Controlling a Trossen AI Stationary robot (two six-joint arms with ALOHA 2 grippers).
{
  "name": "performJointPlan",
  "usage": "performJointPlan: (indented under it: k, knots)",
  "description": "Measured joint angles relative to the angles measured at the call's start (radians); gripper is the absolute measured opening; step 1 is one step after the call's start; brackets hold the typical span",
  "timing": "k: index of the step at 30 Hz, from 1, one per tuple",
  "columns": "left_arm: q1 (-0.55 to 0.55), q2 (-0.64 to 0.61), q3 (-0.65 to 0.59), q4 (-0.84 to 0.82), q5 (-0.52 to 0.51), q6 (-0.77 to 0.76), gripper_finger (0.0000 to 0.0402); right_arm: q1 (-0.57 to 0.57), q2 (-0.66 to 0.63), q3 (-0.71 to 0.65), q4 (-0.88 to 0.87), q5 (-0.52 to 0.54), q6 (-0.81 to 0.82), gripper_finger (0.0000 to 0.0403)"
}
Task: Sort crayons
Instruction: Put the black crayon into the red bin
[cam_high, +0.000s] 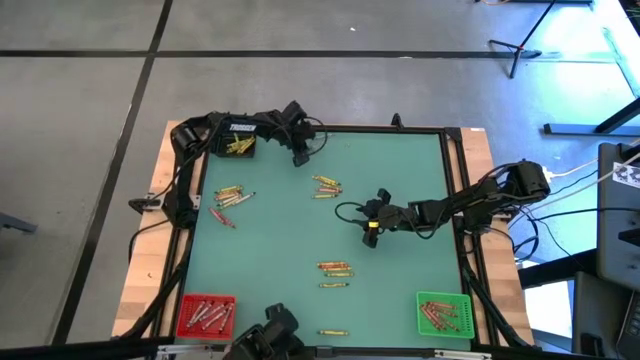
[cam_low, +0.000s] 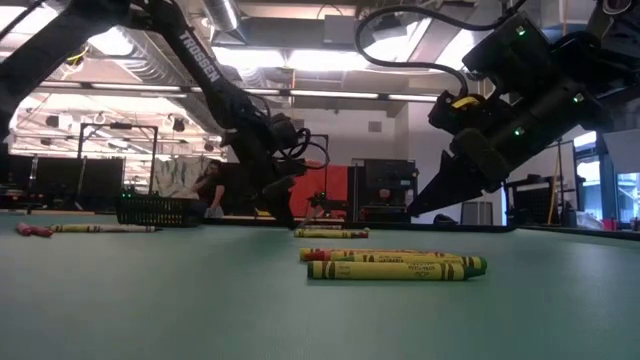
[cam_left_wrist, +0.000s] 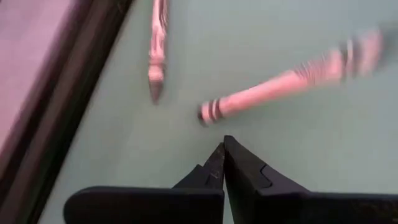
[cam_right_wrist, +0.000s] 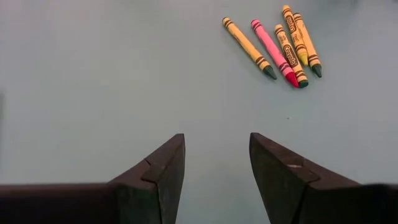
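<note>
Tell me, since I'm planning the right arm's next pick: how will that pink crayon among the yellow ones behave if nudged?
The pink crayon looks round and slim, so it would probably roll. It lies touching the yellow crayons, so a nudge would likely shift them too. The right gripper stands open, apart from it.

Thin wax crayons (cam_right_wrist: 273, 45) in yellow, pink-red and green-tipped wrappers lie on the flat teal-green table mat (cam_high: 290, 240), between red (cam_high: 205, 314) and green (cam_high: 443, 313) square bins.

A: In the left wrist view the two pink crayons (cam_left_wrist: 280, 84) are blurred, and both run off the picture's edge.

B: From above, the crayons inside the black bin (cam_high: 238, 146) at the mat's far left corner are too small to count.

A: The red bin (cam_high: 206, 314) and green bin (cam_high: 443, 313) hold piles just as unreadable.
</note>
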Motion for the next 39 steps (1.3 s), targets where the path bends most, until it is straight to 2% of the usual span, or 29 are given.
performJointPlan:
  k: [5,10,15,21,24,28,32,39]
  knots:
    - [-0.027,-0.041,-0.004,-0.046,-0.064,-0.021,0.0006,0.0,0.0,0.0,0.0,0.001,0.0,0.0176]
    - [-0.054,-0.08,0.031,-0.063,-0.057,-0.028,0.0021,0.0,0.0,0.0,-0.001,0.001,0.0,0.0176]
    - [-0.075,-0.08,0.062,-0.09,-0.07,-0.116,0.007,0.0,0.0,0.0,-0.002,0.001,-0.001,0.0176]
    - [-0.077,-0.08,0.062,-0.273,-0.197,-0.276,0.0117,0.0,0.0,0.0,-0.002,0.001,-0.001,0.0176]
    - [-0.078,-0.08,0.06,-0.358,-0.198,-0.318,0.012,0.0,0.0,0.0,-0.003,0.0,-0.001,0.0176]
    - [-0.093,-0.08,0.037,-0.373,-0.204,-0.353,0.012,0.0,0.0,0.0,-0.003,0.0,0.0,0.0176]
    - [-0.104,-0.084,0.002,-0.294,-0.199,-0.394,0.0121,0.0,0.0,0.0,-0.003,0.0,0.0,0.0176]
    - [-0.107,-0.083,-0.003,-0.266,-0.199,-0.401,0.0121,0.0,0.0,0.0,-0.003,-0.002,0.0,0.0176]
